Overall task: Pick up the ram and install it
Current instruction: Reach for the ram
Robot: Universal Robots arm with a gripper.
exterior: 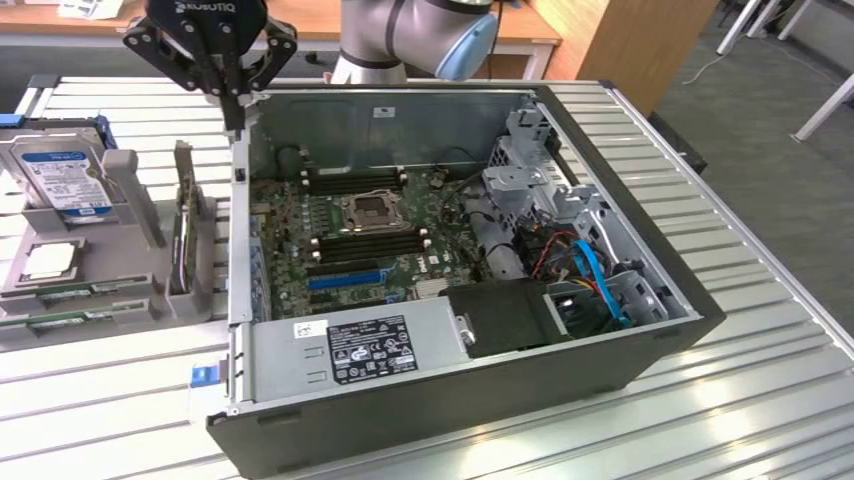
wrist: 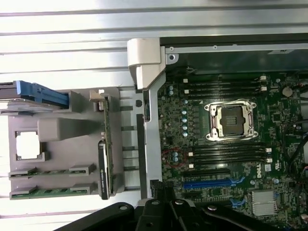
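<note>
Now | claw (exterior: 239,116) (wrist: 166,191): ROBOTIQ lettering, fingers pressed together, nothing held, above PC case (exterior: 481,420) side wall | ram (exterior: 60,322) (wrist: 48,192): green sticks on edge in grey holder (exterior: 134,200) (wrist: 62,130), beside case, apart from claw | motherboard (exterior: 287,200) (wrist: 276,120): DELL logo | power supply (exterior: 280,350): label unreadable

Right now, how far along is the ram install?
Done: nothing; the black memory slots look empty. In hand: nothing; the gripper, jaws shut, hangs above the case's wall. Left: the ram stands in the grey tray, unpicked and uninstalled.
</note>
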